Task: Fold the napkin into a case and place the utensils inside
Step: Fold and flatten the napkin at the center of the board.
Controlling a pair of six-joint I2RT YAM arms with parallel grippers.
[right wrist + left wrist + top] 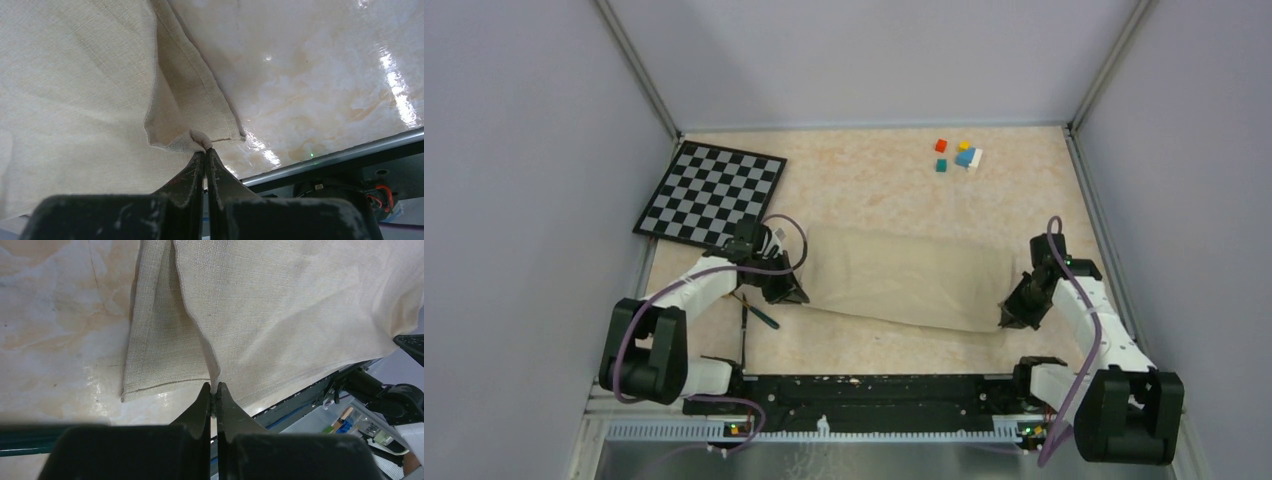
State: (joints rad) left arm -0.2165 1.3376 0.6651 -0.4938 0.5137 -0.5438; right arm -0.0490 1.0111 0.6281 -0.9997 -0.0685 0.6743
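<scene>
At the far left the checkerboard (709,193) lies clear of the work. The utensils (762,316) rest on the table (874,190) beside the left arm, apart from the cloth, so nothing is tucked in yet. The left gripper (214,391) has its fingers pinched tight on the edge of the napkin (904,275), raising the top layer off the one beneath. The napkin spans the middle of the table between the arms, doubled into a wide band. At its other end the right gripper (205,150) is clamped on a bunched corner. Gripping both ends likely keeps the cloth taut and level for carrying the raised layer over into the next fold.
</scene>
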